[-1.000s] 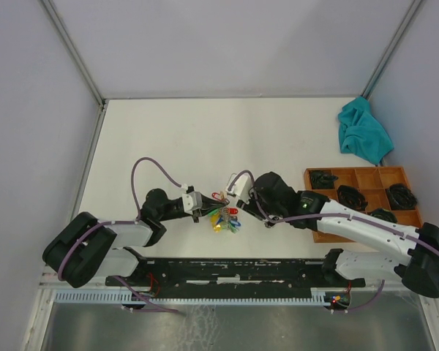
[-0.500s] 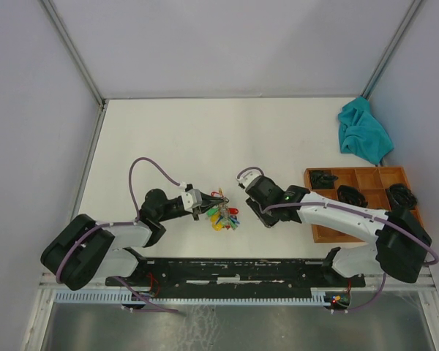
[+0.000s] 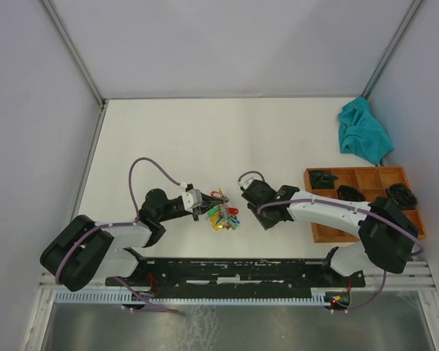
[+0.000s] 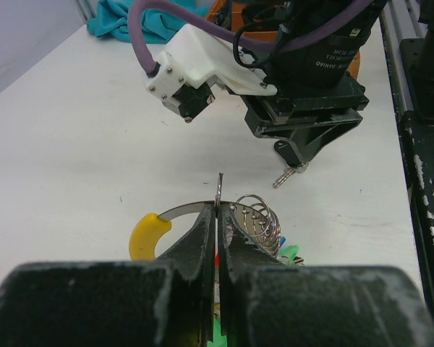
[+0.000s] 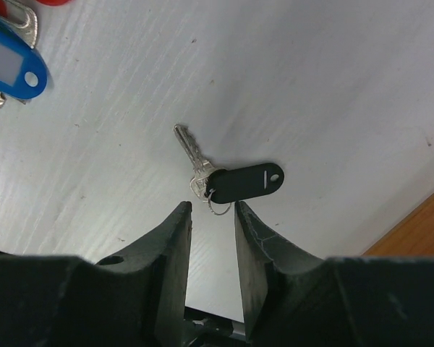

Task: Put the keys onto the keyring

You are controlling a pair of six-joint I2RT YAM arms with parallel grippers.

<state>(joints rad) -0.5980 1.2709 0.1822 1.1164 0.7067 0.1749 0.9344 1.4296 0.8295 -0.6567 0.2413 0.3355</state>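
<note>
Currently your left gripper (image 4: 217, 218) is pinched fully together on the keyring (image 4: 254, 217). The silver wire is caught edge-on between the two pads at lower centre of the left wrist view. A spiral of small split rings sits just right of the fingers, and a yellow tag (image 4: 146, 236) just left of them. From above, the bunch of coloured tags fans out below the fingertips, a little below the middle of the frame.

Your right gripper (image 5: 212, 208) hangs over the table (image 5: 333, 87), jaws part way apart, nothing clamped between them. The black-tagged key (image 5: 239, 181) lies flat on the table at centre of the right wrist view, blade pointing to upper left, tag to the right. Its little split ring sits right at the mouth between the two fingertips; you cannot tell whether they touch it. The blue tag (image 5: 11, 61) of the bunch shows at upper left of that view, well apart from the black-tagged key. A corner of the wooden tray (image 5: 419, 231) shows at lower right. The teal cloth (image 3: 364, 134) lies at upper right of the overhead frame.
</note>
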